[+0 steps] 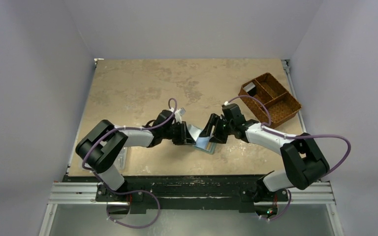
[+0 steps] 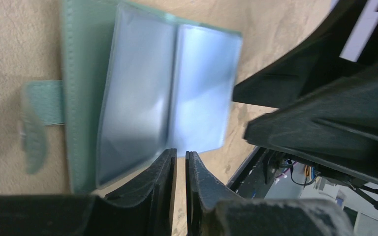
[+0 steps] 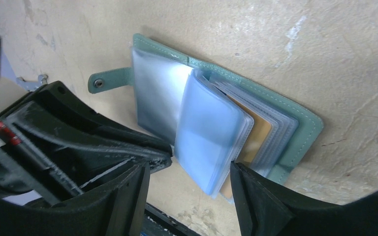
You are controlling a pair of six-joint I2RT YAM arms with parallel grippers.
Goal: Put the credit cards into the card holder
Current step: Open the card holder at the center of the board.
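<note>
The card holder [image 1: 204, 141] lies open on the table between both grippers, its grey-green cover [image 3: 302, 129] down and its clear sleeves [image 2: 170, 93] fanned up. A tan-orange credit card [image 3: 257, 135] sits inside one of the sleeves. No loose card shows. My left gripper [image 2: 181, 156] is closed to a thin slit with nothing in it, its tips at the near edge of the sleeves. My right gripper [image 3: 192, 179] is open, its jaws on either side of the lower edge of a raised blue-tinted sleeve [image 3: 209, 142] without touching it. The snap strap [image 3: 101, 82] sticks out with its end bent up.
A brown woven divided basket [image 1: 270, 98] stands at the back right with a small dark item in one compartment. A clear plastic box [image 1: 122, 158] lies by the left arm's base. The left gripper's body [image 3: 74, 132] crowds close beside the right jaws.
</note>
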